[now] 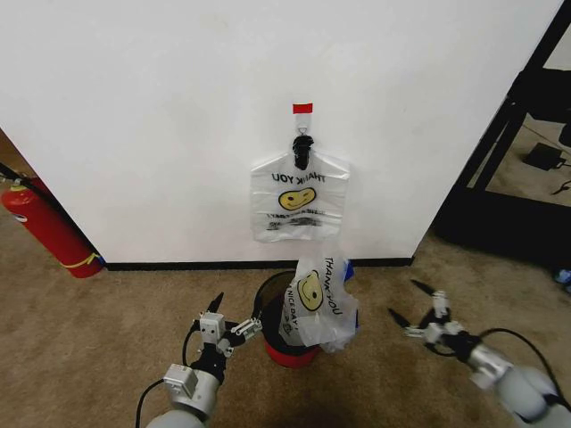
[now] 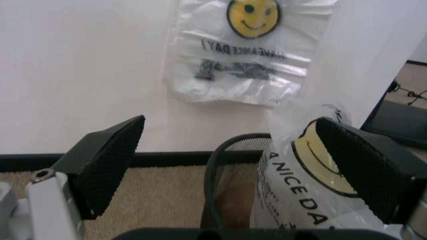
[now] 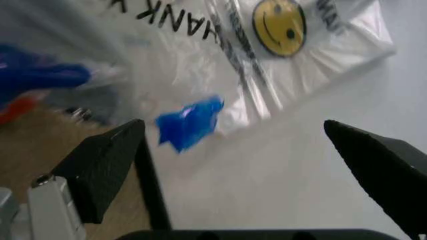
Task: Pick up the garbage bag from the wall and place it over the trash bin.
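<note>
Two bags show here. One garbage bag (image 1: pixel 300 198) hangs flat from a black hook (image 1: pixel 302 150) on the wall (image 1: pixel 161 107), under a small strip of red tape (image 1: pixel 302 108), with its smiley face and "THANK YOU" print showing through mirrored. A second bag (image 1: pixel 318 299) of the same kind is already draped over the right side of the trash bin (image 1: pixel 272 312), which stands on the carpet (image 1: pixel 98 339) just below the hanging one; its plastic spills down the bin's outside, with a scrap of blue (image 3: pixel 190 122) beside it.

Judging by this, one bag is already on the bin, though loosely, while the one on the hook is untouched and would have to be lifted off and spread over the rim.

Close to the bin on its left side, the left gripper (image 1: pixel 225 323) has its fingers spread wide and holds nothing. Further off on the other side, the right gripper (image 1: pixel 417 314) is likewise wide open and empty. A red fire extinguisher (image 1: pixel 49 227) leans against the wall well off to the left.
</note>
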